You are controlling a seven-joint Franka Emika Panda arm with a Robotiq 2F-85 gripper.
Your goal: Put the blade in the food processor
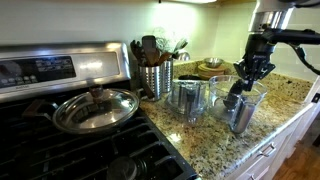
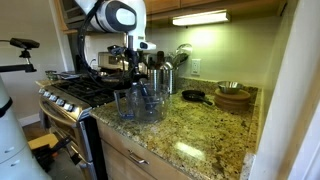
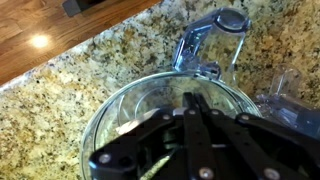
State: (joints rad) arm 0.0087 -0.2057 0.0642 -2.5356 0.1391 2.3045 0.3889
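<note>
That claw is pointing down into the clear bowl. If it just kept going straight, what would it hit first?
Most likely the floor of the food processor: in the wrist view the shut gripper points down inside its clear rim. How deep it sits is hard to judge.

I read the worktop [image 3: 90, 70] as speckled granite: beige ground with brown and black flecks. The food processor [image 3: 112, 104] is clear, with a grey-blue handle piece. The gripper [image 3: 190, 112] is black. Near the worktop's back edge, the utensil holder [image 1: 155, 80] is perforated silver-grey steel.
</note>
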